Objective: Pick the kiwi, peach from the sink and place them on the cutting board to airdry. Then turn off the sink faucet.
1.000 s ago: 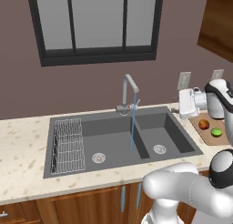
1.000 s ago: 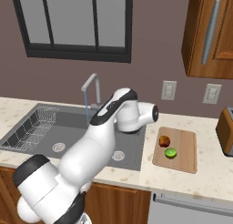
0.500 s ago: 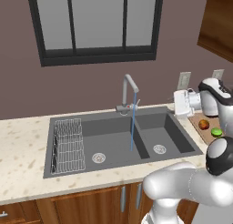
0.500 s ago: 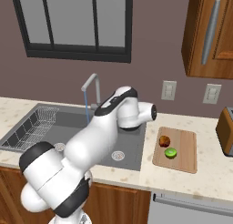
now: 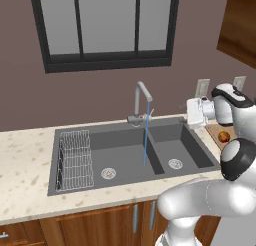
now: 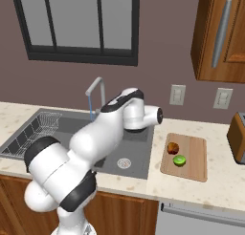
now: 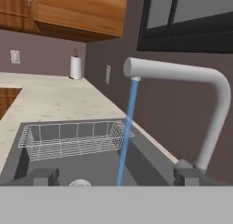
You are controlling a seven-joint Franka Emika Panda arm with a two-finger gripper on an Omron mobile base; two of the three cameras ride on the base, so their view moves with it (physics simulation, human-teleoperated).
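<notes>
I saw the speckled beige stone counter (image 6: 217, 181) running under a dark-framed window (image 5: 107, 27) on a mauve wall. The small lime-green round kiwi (image 6: 179, 160) and the orange-red peach (image 6: 172, 147), at its 11 o'clock, sat just apart on the light-brown wooden cutting board (image 6: 195, 157). Blue water (image 7: 126, 132) fell from the slim grey gooseneck faucet (image 7: 195, 86) into the dark grey double sink (image 5: 120, 150). My claw's (image 7: 115, 176) dark tips (image 7: 44, 176) stood wide apart, holding nothing.
</notes>
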